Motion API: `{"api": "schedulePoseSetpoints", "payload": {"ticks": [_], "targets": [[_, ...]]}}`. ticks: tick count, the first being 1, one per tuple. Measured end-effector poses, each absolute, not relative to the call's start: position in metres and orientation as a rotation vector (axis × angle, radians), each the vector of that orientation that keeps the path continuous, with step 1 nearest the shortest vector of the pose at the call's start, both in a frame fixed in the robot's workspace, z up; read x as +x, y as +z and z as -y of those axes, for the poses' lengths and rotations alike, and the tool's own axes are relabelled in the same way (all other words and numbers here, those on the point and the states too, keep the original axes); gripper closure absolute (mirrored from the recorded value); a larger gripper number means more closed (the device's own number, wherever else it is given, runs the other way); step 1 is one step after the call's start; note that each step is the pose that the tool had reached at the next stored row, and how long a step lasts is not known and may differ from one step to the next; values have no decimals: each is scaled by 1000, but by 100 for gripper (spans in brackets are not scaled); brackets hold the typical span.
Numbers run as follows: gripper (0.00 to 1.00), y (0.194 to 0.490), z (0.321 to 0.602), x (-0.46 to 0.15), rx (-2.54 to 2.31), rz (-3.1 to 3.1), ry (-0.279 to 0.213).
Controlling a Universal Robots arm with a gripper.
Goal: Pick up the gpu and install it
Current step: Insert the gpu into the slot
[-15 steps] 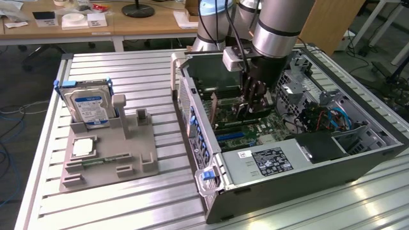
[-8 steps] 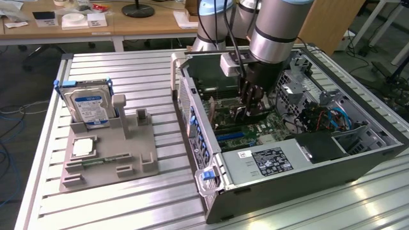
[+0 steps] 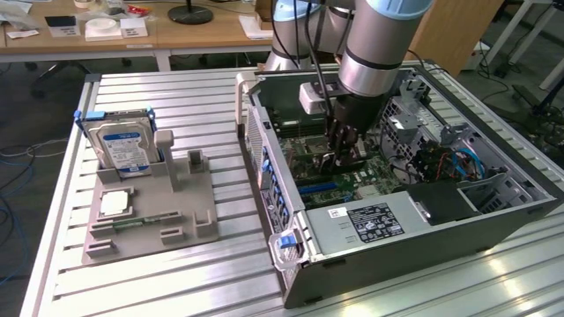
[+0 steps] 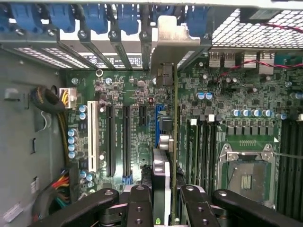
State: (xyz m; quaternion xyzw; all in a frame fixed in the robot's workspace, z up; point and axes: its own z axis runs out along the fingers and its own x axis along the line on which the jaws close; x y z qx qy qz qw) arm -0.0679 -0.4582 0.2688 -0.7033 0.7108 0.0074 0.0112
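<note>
A robotics lab or workshop: a ribbed aluminium worktable carries an open grey desktop computer case and a grey moulded parts fixture, with cluttered wooden desks at eleven o'clock and loose floor cables at nine.

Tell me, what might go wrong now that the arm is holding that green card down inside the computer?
1. The gpu hangs edge-on between the fingers above the motherboard; if it misses its slot, it could press on nearby parts.
2. Its silver bracket sits close to the blue clips at the case's rear and could catch there.
3. Tilted, the card might jam.
</note>
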Motion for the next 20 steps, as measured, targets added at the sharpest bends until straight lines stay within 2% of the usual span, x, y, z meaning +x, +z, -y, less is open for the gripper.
{"api": "schedulePoseSetpoints", "payload": {"ticks": [11, 20], "targets": [[73, 250, 460, -73, -2194, -2217, 24], [73, 247, 460, -78, -2194, -2218, 24]]}}
